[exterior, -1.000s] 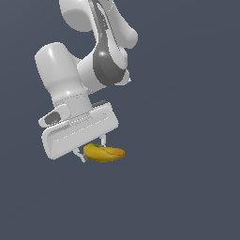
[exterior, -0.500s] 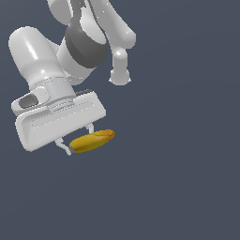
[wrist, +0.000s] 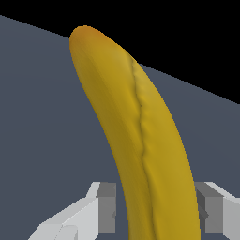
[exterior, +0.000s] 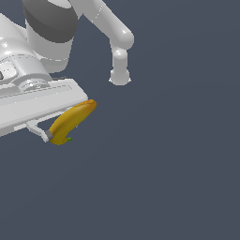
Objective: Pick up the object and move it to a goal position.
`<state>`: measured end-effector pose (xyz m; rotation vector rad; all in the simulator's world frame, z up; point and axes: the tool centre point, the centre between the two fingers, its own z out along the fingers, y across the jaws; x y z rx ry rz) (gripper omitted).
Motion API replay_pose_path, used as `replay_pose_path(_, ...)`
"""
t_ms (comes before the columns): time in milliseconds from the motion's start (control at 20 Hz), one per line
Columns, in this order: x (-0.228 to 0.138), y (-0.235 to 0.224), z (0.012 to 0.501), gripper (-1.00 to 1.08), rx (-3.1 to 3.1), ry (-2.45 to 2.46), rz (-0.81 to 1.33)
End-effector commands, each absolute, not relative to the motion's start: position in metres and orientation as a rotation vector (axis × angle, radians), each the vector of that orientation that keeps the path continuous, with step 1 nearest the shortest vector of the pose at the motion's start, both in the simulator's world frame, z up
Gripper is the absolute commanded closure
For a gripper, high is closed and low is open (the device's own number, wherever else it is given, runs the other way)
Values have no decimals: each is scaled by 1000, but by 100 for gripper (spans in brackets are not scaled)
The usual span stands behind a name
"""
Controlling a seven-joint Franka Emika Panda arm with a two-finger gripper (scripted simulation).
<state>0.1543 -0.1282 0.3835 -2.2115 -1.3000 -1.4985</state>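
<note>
The claw (wrist: 154, 213) is closed around the banana (wrist: 136, 136), its two pale grey fingers (wrist: 101, 208) pressed against the fruit from either side, so the gap between them is only as wide as the banana's body. In the wrist view the pads meet the banana near its lower part, and the fruit rises away from them in a long gentle curve toward a rounded end tinted orange-brown. Its skin is a deep yellow, darker along one flank, with a wavy raised ridge running lengthwise down the middle. In the exterior view the claw (exterior: 49, 133) sits at about nine o'clock in the picture, under the broad white hand of the arm (exterior: 42, 101). One thin finger (exterior: 38, 130) shows below that hand, its dark tip touching the banana (exterior: 72, 121) near the lower end. The banana slants from about seven o'clock up to one o'clock, its upper end orange-shaded and tucked just beside the edge of the white hand, its lower end carrying a tiny green tip. The other finger is hidden behind the fruit and the hand in this view. The banana touches nothing but the claw. Around it lies only a flat slate-blue ground (exterior: 178, 178), and whether that is a bench surface or plain backdrop cannot be told. Farther out, the arm's grey and white links climb toward twelve o'clock, and one rounded white link (exterior: 119, 61) hangs down well apart from the banana, at about one o'clock from it.
</note>
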Motion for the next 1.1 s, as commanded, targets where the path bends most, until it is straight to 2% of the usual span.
replay_pose_path(0,152,-136,400,108,-2140,-1346,-1547)
replay_pose_path(500,145,-162,441,108,-1920,-1472,-1663)
replay_pose_path(1050,142,-170,454,108,-1836,-1514,-1696)
